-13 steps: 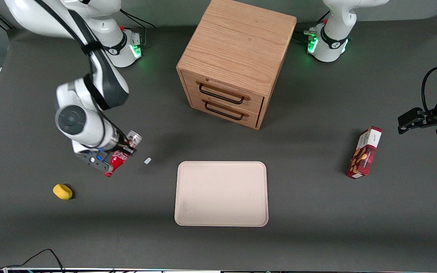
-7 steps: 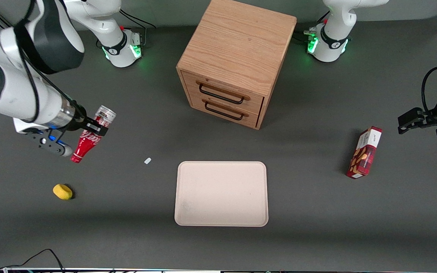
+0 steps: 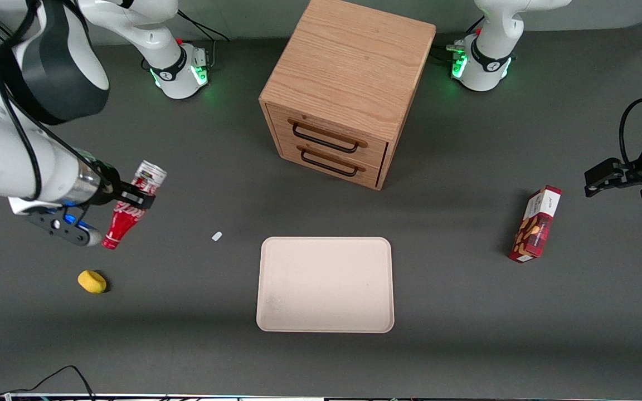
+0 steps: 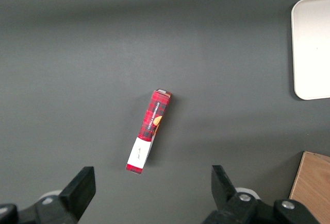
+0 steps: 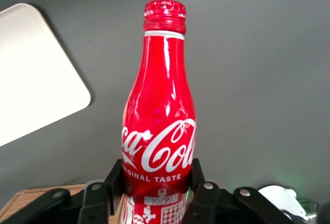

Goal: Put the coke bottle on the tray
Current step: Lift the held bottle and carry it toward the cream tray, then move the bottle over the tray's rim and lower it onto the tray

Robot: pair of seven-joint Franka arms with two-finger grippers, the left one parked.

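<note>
We see the bottle glossy red with a silvery metal-looking base, held in our matt black hand; the tray matt cream, the cabinet grained wood, the tabletop matt grey

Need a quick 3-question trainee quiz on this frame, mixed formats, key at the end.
1. True or false: the slim red coke bottle with white script already rests on the flat beige rectangular tray.
2. What does the right arm's gripper hold? A) red snack box B) coke bottle C) yellow lump
3. Fill in: the wooden cabinet has ___ drawers with dark handles.

Key: 1 false, the bottle hangs tilted in the air toward the working arm's end of the table. 2 B, fingers clamp its lower body. 3 two.
</note>
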